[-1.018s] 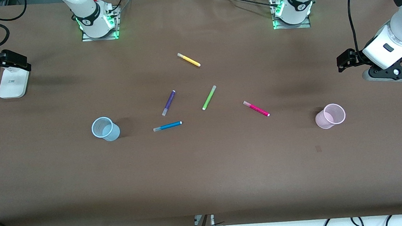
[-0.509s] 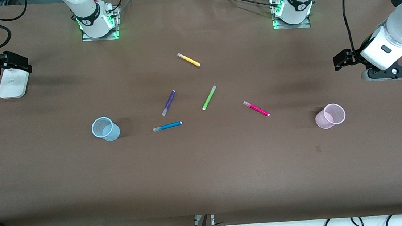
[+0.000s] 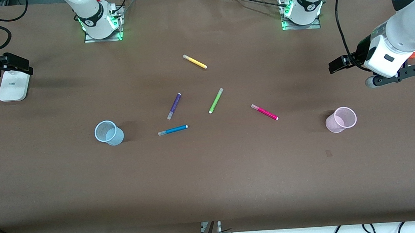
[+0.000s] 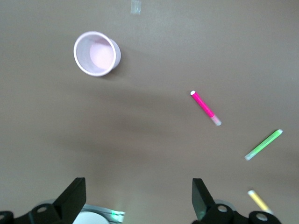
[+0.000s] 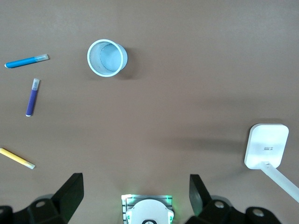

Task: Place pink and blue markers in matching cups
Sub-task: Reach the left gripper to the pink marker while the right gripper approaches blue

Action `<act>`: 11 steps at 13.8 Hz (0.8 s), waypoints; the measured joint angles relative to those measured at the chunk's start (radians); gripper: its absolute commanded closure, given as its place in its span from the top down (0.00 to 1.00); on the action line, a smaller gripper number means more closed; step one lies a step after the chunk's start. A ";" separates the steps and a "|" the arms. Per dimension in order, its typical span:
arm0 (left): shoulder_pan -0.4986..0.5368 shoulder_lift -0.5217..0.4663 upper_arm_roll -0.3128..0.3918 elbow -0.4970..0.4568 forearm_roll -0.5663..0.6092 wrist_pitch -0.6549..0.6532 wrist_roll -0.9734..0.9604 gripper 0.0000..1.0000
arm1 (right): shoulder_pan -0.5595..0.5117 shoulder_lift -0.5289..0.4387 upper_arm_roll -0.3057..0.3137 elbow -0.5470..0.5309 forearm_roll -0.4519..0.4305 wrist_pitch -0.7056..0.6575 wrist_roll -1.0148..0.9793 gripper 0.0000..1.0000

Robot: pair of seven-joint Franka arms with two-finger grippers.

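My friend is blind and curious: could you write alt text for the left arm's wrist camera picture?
Looking down at a brown table: the left gripper hangs open over bare tabletop, holding nothing. On the table stand an upright, empty pink cup, with a pink marker, a green marker and part of a yellow marker lying flat, apart.

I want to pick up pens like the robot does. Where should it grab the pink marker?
Probably around the middle of the pink marker, coming straight down from above with the open left gripper. It lies flat, alone on the table, so fingers fit on either side of its thin barrel.
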 measured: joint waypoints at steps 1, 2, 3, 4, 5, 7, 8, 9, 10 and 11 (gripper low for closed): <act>0.000 0.003 -0.007 0.000 -0.017 -0.001 -0.052 1.00 | 0.000 0.002 0.001 -0.001 0.000 0.002 -0.015 1.00; -0.001 0.008 -0.020 0.000 -0.031 -0.001 -0.106 1.00 | 0.000 0.009 0.004 -0.002 0.000 0.011 -0.045 1.00; -0.001 0.016 -0.041 0.000 -0.038 0.000 -0.167 1.00 | 0.002 0.021 0.008 -0.002 0.000 0.026 -0.068 1.00; -0.002 0.031 -0.068 -0.001 -0.039 0.006 -0.238 1.00 | 0.009 0.034 0.013 -0.002 0.000 0.039 -0.078 1.00; -0.003 0.051 -0.095 -0.001 -0.040 0.022 -0.303 1.00 | 0.019 0.047 0.017 -0.002 0.000 0.050 -0.082 1.00; -0.006 0.104 -0.138 -0.003 -0.040 0.074 -0.401 1.00 | 0.038 0.064 0.022 -0.002 0.000 0.065 -0.081 1.00; -0.007 0.134 -0.157 -0.005 -0.040 0.109 -0.433 1.00 | 0.042 0.066 0.024 -0.002 0.000 0.068 -0.080 1.00; -0.007 0.162 -0.174 -0.009 -0.040 0.148 -0.464 1.00 | 0.043 0.066 0.024 -0.002 0.000 0.070 -0.080 1.00; -0.010 0.188 -0.184 -0.012 -0.040 0.182 -0.503 1.00 | 0.043 0.067 0.024 -0.001 0.000 0.071 -0.080 1.00; -0.019 0.214 -0.187 -0.015 -0.040 0.210 -0.542 1.00 | 0.045 0.067 0.024 0.000 0.000 0.075 -0.080 1.00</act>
